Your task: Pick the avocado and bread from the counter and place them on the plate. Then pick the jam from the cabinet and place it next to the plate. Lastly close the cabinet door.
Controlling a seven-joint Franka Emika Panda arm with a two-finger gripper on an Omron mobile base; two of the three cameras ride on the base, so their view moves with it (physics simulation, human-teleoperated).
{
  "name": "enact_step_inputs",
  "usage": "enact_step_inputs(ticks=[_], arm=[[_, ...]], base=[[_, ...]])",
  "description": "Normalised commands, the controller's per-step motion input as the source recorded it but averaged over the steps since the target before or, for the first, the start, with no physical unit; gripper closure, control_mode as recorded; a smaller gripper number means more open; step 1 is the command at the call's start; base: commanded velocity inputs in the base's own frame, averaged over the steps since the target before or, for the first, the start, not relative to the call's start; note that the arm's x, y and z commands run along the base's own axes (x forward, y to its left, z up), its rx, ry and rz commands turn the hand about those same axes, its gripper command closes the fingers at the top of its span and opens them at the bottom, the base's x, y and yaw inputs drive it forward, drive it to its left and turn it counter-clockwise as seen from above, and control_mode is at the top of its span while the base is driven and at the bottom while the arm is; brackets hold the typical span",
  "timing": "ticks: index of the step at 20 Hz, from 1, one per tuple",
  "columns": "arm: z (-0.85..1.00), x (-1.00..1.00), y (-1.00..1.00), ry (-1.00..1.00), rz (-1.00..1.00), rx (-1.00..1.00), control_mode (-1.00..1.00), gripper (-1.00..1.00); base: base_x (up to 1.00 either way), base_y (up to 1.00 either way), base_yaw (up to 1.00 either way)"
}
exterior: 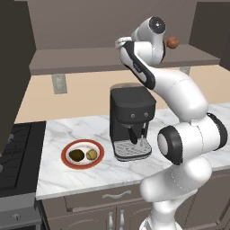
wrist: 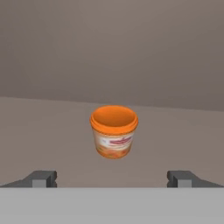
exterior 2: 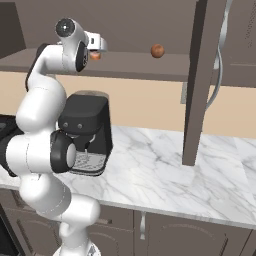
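Observation:
The orange jam (wrist: 113, 131) jar stands upright on the cabinet (exterior: 90, 58) shelf, straight ahead of my gripper (wrist: 113, 178). The gripper is open, its dark fingertips (wrist: 41, 178) spread wider than the jar and still short of it, with nothing between them. From the right base, the jam (exterior 2: 95, 56) peeks out as an orange spot just under my raised hand. Down on the marble counter (exterior: 67, 130) sits the red-rimmed plate (exterior: 82, 165); the dark avocado (exterior: 77, 155) and the tan bread (exterior: 91, 154) lie side by side on it.
A reddish-brown ball (exterior 2: 157, 50) rests on the same shelf, to the right of the jam. The open cabinet door (exterior 2: 200, 80) juts out edge-on, silver handle (exterior 2: 220, 60) outward. A black coffee machine (exterior: 132, 121) stands beside the plate. A stove (exterior: 18, 152) lies left.

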Motion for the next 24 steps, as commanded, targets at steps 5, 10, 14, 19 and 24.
enact_step_inputs(ticks=[5,10,14,19,24], arm=[[-0.06,0.16,0.06,0.00,0.00,-0.03,-1.00,-1.00],[-0.06,0.15,0.02,0.00,0.00,-0.01,-1.00,-1.00],[-0.02,0.12,0.00,0.00,0.00,0.00,-1.00,-1.00],[-0.04,0.15,0.00,0.00,0.00,0.00,-1.00,-1.00],[-0.01,0.14,0.00,0.00,0.00,0.00,-1.00,-1.00]], base=[[0.00,0.00,0.00],[0.00,0.00,0.00],[0.00,0.00,0.00],[0.00,0.00,0.00],[0.00,0.00,0.00]])
